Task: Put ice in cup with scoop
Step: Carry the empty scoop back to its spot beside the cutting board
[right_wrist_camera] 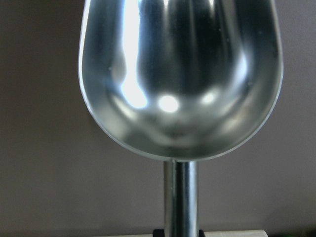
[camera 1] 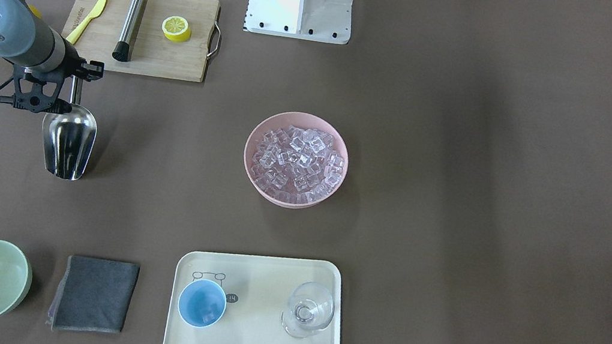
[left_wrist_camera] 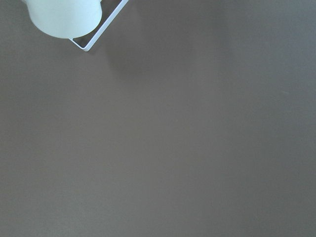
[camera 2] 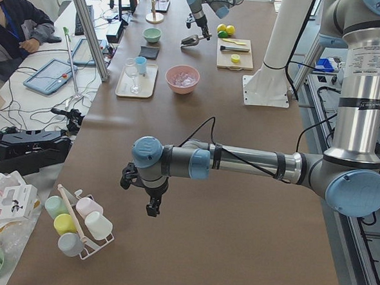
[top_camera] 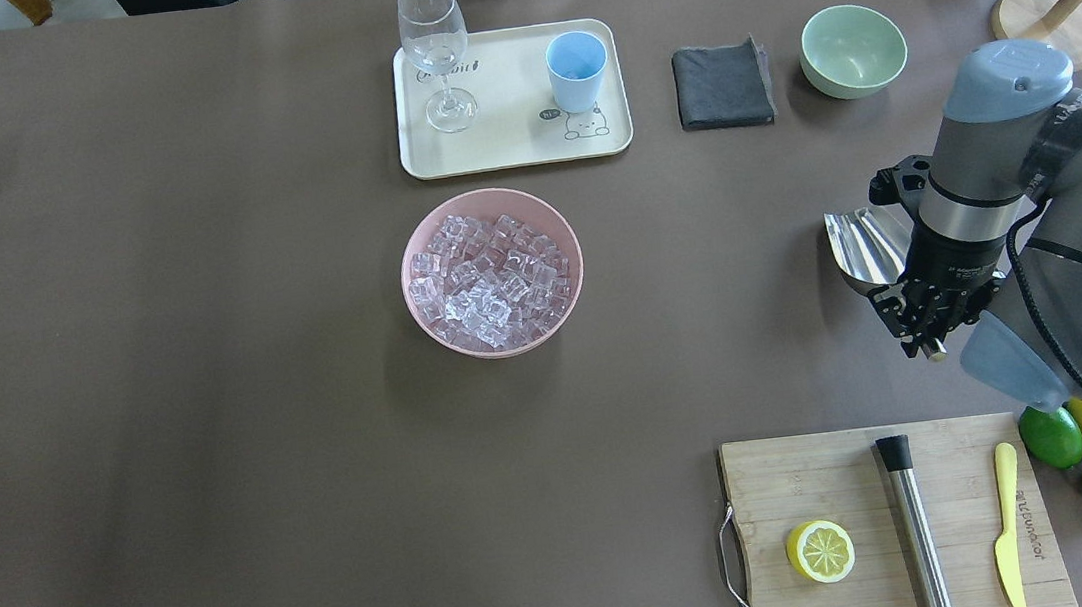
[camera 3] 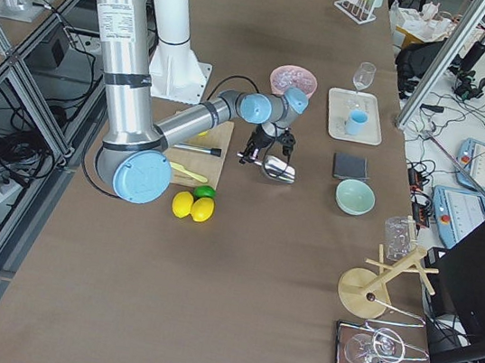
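Far to the left of the pink bowl (top_camera: 415, 256), my left gripper (camera 2: 152, 206) hangs over the brown table (top_camera: 207, 379), near a rack (camera 2: 81, 229) of little cups. I see it only from the side, so I cannot tell if it is wide or narrow.

Behind the bowl, away from the robot, a pale tray (top_camera: 515, 150) lies close by. A clear glass (top_camera: 436, 53) stands on the tray's left part. The bowl holds a heap of ice (top_camera: 488, 279). The blue cup (top_camera: 576, 71) stands upright on the tray's right part, behind the bowl and a bit to its right. I cannot tell what is in the cup.

More to the right, level with the tray, lie a dark cloth (top_camera: 722, 86) and then a green bowl (top_camera: 853, 49).

Well to the right of the pink bowl is the scoop (top_camera: 862, 248). Its trough points away from the robot and shows bare shiny steel. My right gripper (top_camera: 924, 329) is closed tight on the scoop's handle. I cannot tell if the scoop touches the table.

Nearer the robot than the scoop lies a wood board (top_camera: 851, 482).
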Robot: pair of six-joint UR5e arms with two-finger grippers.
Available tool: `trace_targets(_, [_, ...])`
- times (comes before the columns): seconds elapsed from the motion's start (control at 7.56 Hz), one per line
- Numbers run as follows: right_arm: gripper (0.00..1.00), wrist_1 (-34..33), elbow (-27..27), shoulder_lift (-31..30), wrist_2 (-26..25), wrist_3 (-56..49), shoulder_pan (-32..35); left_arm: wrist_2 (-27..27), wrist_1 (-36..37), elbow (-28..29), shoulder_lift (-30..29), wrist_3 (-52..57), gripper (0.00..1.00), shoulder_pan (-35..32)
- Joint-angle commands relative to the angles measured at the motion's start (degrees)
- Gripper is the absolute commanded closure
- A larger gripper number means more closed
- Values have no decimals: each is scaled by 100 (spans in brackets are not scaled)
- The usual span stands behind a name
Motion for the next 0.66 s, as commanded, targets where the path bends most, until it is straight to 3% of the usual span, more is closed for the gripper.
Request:
trace_targets(0.0, [100,265,-241,0,-19,31,-9,-22,-50,146,3,-18,2,-201])
trace_targets(0.13, [58,265,-251,9,-19,170,-9,-31,-50,146,-5,-18,2,-210])
trace_targets(0.26, [39,387,-251,0,-28,206,-9,-31,-59,146,-14,-9,2,-210])
trace_targets(0.4, [10,423,-251,-9,-89,207,-9,-31,-59,120,-14,-9,2,-228])
trace_targets(0.53, [1,467,-242,0,-124,207,0,-39,-59,84,-14,-9,2,-219])
